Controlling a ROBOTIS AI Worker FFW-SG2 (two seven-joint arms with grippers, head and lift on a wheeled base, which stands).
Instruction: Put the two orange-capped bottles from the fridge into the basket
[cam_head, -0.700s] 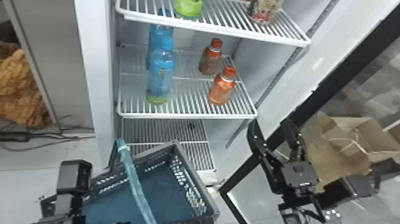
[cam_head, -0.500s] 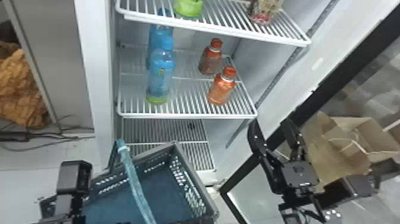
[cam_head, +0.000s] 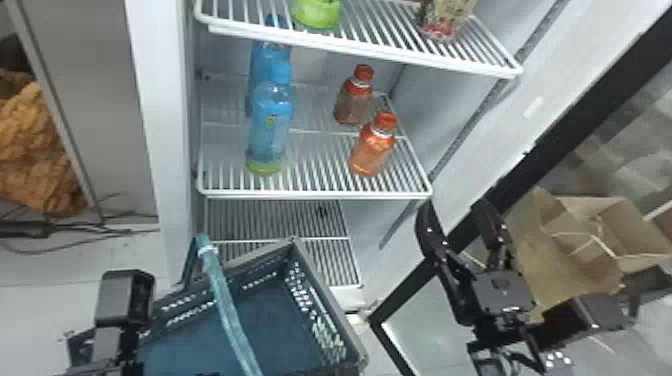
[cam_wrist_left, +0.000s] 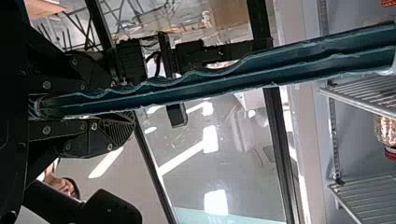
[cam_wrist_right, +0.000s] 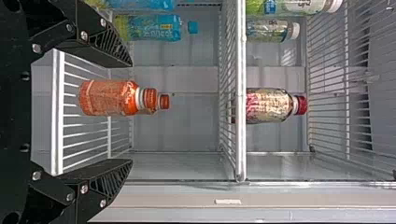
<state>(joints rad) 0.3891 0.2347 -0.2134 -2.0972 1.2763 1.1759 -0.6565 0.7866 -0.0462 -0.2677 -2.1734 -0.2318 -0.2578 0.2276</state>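
Two orange-capped bottles (cam_head: 372, 152) are standing on the fridge shelf (cam_head: 310, 193). The right pincer (cam_wrist_right: 131, 113) is facing them, fingers apart, presumably leaving room for the nearer one; the left pincer (cam_wrist_left: 123, 102) is clamping the handle (cam_wrist_left: 210, 83), probably steadying the basket (cam_head: 333, 300) nearby.

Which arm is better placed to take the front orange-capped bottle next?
Right, most likely. The right gripper is open and faces the front bottle, while the left gripper is shut on the basket handle, so it seems less free.
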